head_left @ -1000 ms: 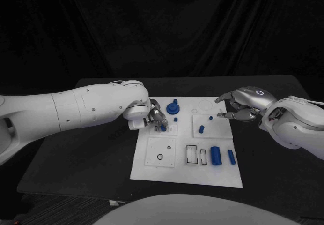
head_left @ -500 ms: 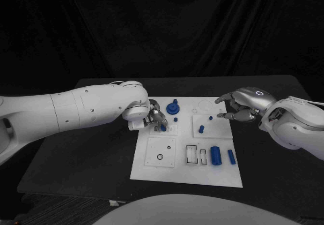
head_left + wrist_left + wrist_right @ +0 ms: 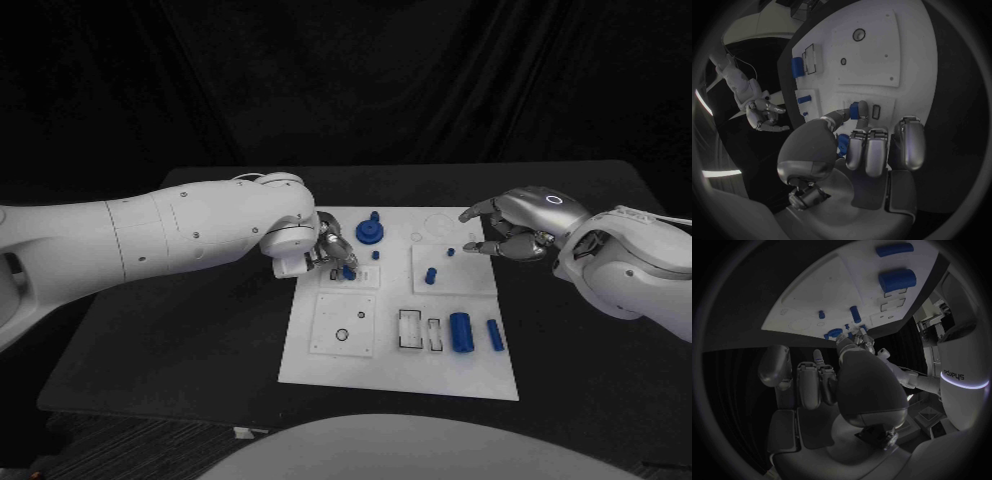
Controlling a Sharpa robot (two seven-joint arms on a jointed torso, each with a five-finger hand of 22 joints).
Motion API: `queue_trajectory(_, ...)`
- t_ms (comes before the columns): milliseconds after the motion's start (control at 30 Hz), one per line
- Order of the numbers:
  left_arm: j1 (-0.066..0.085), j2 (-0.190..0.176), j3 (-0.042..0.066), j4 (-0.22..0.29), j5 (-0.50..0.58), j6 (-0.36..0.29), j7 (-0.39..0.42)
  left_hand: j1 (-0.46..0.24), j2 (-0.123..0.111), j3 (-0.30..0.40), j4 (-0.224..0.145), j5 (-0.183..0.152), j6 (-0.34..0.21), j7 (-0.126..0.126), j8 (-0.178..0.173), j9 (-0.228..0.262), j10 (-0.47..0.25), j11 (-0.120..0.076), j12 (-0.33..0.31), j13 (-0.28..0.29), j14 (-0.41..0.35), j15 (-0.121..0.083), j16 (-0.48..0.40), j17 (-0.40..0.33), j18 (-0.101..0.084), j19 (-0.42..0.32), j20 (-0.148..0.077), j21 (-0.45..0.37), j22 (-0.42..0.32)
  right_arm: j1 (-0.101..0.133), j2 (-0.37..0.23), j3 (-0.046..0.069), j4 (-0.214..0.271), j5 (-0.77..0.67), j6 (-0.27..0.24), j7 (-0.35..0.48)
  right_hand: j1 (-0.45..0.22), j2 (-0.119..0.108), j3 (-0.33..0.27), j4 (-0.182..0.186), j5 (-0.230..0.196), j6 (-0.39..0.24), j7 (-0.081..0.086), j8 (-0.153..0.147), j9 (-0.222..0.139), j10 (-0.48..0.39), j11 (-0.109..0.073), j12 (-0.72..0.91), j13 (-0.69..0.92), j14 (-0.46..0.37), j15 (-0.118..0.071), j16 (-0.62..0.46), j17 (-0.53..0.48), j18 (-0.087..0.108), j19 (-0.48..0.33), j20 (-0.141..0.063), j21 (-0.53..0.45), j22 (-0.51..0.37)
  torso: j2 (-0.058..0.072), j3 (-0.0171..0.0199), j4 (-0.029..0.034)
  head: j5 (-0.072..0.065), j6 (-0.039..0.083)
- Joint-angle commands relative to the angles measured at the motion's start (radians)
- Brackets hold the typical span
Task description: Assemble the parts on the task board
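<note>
The white task board point(image 3: 378, 352) lies mid-table. My left hand point(image 3: 320, 248) is over the board's upper left and pinches a small blue piece point(image 3: 348, 271) between thumb and a finger. In the left wrist view that piece point(image 3: 856, 109) sits just beside a small rectangular slot point(image 3: 876, 111). A blue round part with a knob point(image 3: 371, 232) stands right behind the hand. My right hand point(image 3: 512, 232) hovers at the board's upper right edge with its fingers curled. A tiny blue bit point(image 3: 472, 246) shows on the board below its fingertips; it is not held.
A blue peg point(image 3: 431, 273) and two small blue studs point(image 3: 375, 255) stand in the board's upper half. A thick blue cylinder point(image 3: 462, 332) and a thinner one point(image 3: 495, 335) lie at the lower right, beside rectangular slots point(image 3: 411, 328). A ring-marked plate point(image 3: 345, 334) is at the lower left.
</note>
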Motion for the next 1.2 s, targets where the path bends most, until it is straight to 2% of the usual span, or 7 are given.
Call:
queue_trajectory(33,-0.004,-0.002,-0.001,0.001,0.004,-0.007,0.007,0.004,0.008,0.036,-0.031,0.005,0.003,-0.009,-0.001,0.002,0.104,-0.003,-0.001,0.263,0.104,-0.001,0.003,0.263,0.001,-0.006,-0.001,-0.007,0.069,-0.003,-0.002,0.001,0.001,-0.003,0.007,-0.011,0.003,0.011,-0.002,-0.005,0.006,0.006,-0.002,-0.004,-0.001,0.022,-0.006,-0.003,0.163,0.070,-0.006,-0.004,0.135,0.011,-0.006,0.000,-0.007,0.123,0.000,0.0003,-0.0003,0.000,0.000)
queue_trajectory(500,-0.004,-0.001,-0.001,-0.004,0.004,0.008,0.013,0.004,0.008,0.037,-0.031,0.004,0.002,-0.008,-0.002,0.002,0.104,-0.002,-0.001,0.263,0.104,-0.001,0.003,0.263,0.002,-0.008,-0.001,-0.008,0.068,-0.004,-0.003,0.001,0.001,-0.003,0.007,-0.012,0.003,0.011,-0.002,-0.005,0.006,0.006,-0.002,-0.004,-0.001,0.022,-0.006,-0.003,0.163,0.070,-0.006,-0.004,0.135,0.011,-0.006,0.000,-0.007,0.123,0.000,-0.0003,-0.0009,0.002,0.000)
queue_trajectory(633,-0.004,0.001,-0.001,-0.006,0.004,0.013,0.015,0.003,0.009,0.039,-0.028,-0.007,-0.001,-0.007,-0.005,0.006,0.104,0.000,-0.001,0.263,0.104,0.001,0.003,0.263,0.002,-0.010,0.001,-0.011,0.067,-0.004,-0.002,0.001,0.001,-0.003,0.007,-0.012,0.003,0.011,-0.002,-0.005,0.006,0.006,-0.002,-0.004,-0.001,0.022,-0.006,-0.003,0.163,0.070,-0.006,-0.004,0.135,0.011,-0.006,0.000,-0.007,0.123,0.000,-0.0003,-0.0011,0.001,0.000)
queue_trajectory(700,-0.004,0.003,-0.001,-0.008,0.004,0.017,0.014,0.002,0.009,0.038,-0.025,-0.033,-0.002,-0.006,-0.007,0.010,0.104,0.001,-0.001,0.263,0.104,0.002,0.003,0.263,0.002,-0.011,0.002,-0.012,0.067,-0.004,-0.002,0.001,0.001,-0.003,0.006,-0.012,0.003,0.011,-0.002,-0.005,0.006,0.006,-0.002,-0.004,-0.001,0.022,-0.006,-0.003,0.163,0.070,-0.006,-0.004,0.135,0.011,-0.006,0.000,-0.007,0.123,0.001,0.0000,-0.0013,0.002,0.000)
queue_trajectory(867,-0.004,0.005,-0.001,-0.010,0.004,0.026,0.012,-0.007,0.011,0.015,0.003,-0.162,-0.004,-0.004,-0.025,0.018,0.104,0.004,-0.001,0.263,0.104,0.005,0.003,0.263,0.003,-0.015,0.006,-0.020,0.066,-0.005,-0.002,0.001,0.001,-0.003,0.006,-0.012,0.003,0.011,-0.002,-0.005,0.006,0.006,-0.002,-0.004,-0.001,0.022,-0.006,-0.003,0.163,0.070,-0.006,-0.004,0.135,0.011,-0.006,0.000,-0.007,0.123,0.000,0.0000,-0.0014,0.002,0.000)
queue_trajectory(1033,-0.005,0.005,-0.001,-0.012,0.004,0.035,0.008,-0.010,0.007,-0.010,0.025,-0.216,-0.006,-0.001,-0.043,0.017,0.104,0.007,-0.001,0.263,0.104,0.008,0.003,0.263,0.005,-0.018,0.008,-0.025,0.065,-0.006,-0.002,0.001,0.001,-0.003,0.006,-0.012,0.004,0.011,-0.002,-0.007,0.006,0.008,-0.002,-0.005,-0.002,0.020,-0.006,-0.006,0.160,0.070,-0.007,-0.006,0.134,0.011,-0.006,0.000,-0.009,0.122,0.000,-0.0002,-0.0022,0.004,0.000)
queue_trajectory(1200,-0.005,0.005,-0.001,-0.012,0.004,0.044,0.004,-0.018,0.001,-0.038,0.046,-0.244,-0.012,0.003,-0.060,0.013,0.104,0.011,-0.001,0.263,0.104,0.011,0.003,0.263,0.006,-0.022,0.011,-0.031,0.063,-0.007,-0.002,0.001,0.001,-0.003,0.006,-0.012,0.004,0.011,-0.002,-0.007,0.006,0.008,-0.002,-0.005,-0.002,0.020,-0.006,-0.006,0.160,0.070,-0.007,-0.006,0.134,0.011,-0.006,0.000,-0.009,0.122,0.000,0.0000,-0.0016,0.005,0.000)
